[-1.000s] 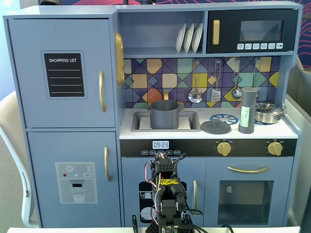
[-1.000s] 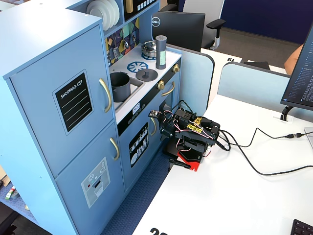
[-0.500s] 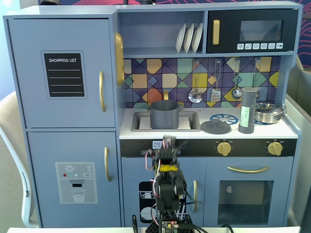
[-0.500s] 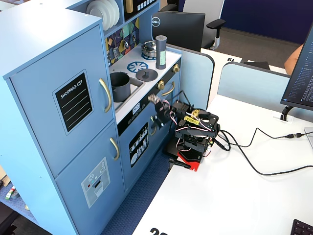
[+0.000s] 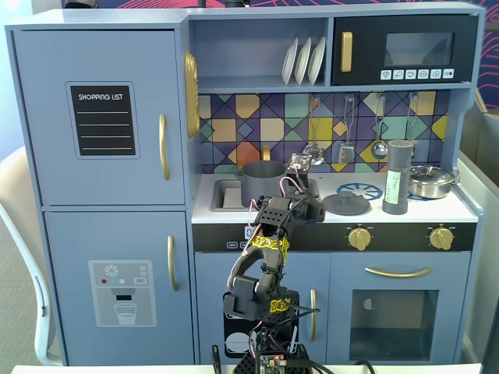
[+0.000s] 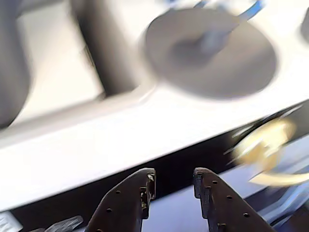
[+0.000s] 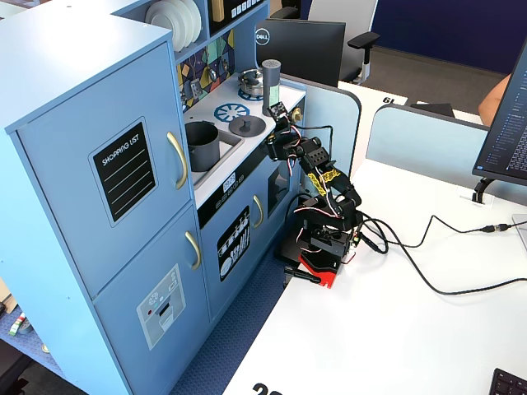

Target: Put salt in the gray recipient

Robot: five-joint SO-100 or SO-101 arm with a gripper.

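Gripper (image 6: 173,186) sits low in my wrist view with its two dark fingers (image 6: 126,203) apart, a narrow gap between the tips and nothing held there. That view is smeared with blur, so I read only coarse shapes from it: the white countertop (image 6: 96,145) fills the middle, and the flat gray pot lid (image 6: 212,53) with its knob lies just beyond the counter's front edge.

I take the gray pot (image 5: 262,181) as my landmark. In a fixed view it stands in the sink recess at the counter's left part. The arm (image 5: 269,249) rises in front of the toy kitchen (image 5: 101,195), and its gripper end reaches the counter's front edge just right of the pot and below it in that view. The lid (image 5: 347,204) lies flat on the counter to the right of the pot, with the arm's head between them. The salt shaker (image 5: 398,178), a tall gray cylinder with a pale green label, stands upright well to the right of the pot, beyond the lid and apart from the gripper. A small silver pan (image 5: 430,181) sits just right of the shaker.

In another fixed view the pot (image 7: 202,145) is nearest me, then the lid (image 7: 246,126), then the shaker (image 7: 271,76) farther along the counter.
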